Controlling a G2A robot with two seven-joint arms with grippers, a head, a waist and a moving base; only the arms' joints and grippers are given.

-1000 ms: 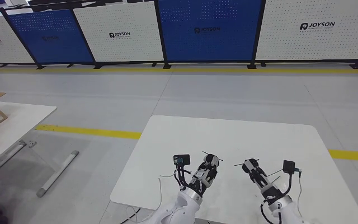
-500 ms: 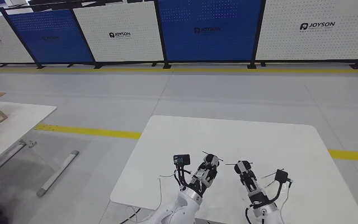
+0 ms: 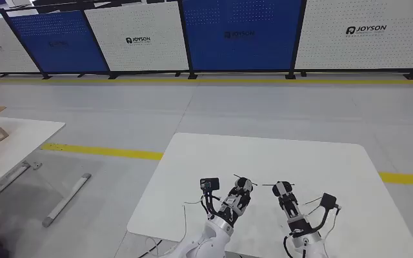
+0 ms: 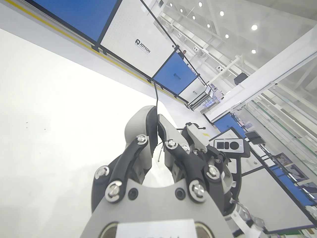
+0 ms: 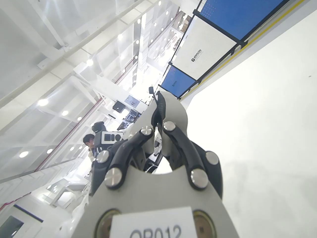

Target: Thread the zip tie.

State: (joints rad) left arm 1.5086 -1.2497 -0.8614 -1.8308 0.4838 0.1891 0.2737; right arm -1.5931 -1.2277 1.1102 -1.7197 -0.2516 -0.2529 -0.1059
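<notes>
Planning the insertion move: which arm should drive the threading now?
Right, probably: the left gripper is shut on the zip tie tail, which pokes free past its tips; the right gripper holds a strip whose free tail points at the left gripper, and is the one moving.

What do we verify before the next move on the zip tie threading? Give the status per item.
1. Is the left end effector shut on the zip tie strip: ok.
2. Does a free length of strip poke out beyond that grip: ok.
3. Is the right end effector shut on the head end: ok, a small black block sticks out.
4. Is the strip through the head: not ok, the two end effectors sit apart above the table.
5. Is the strip tip lined up with the head slot: cannot tell.
</notes>
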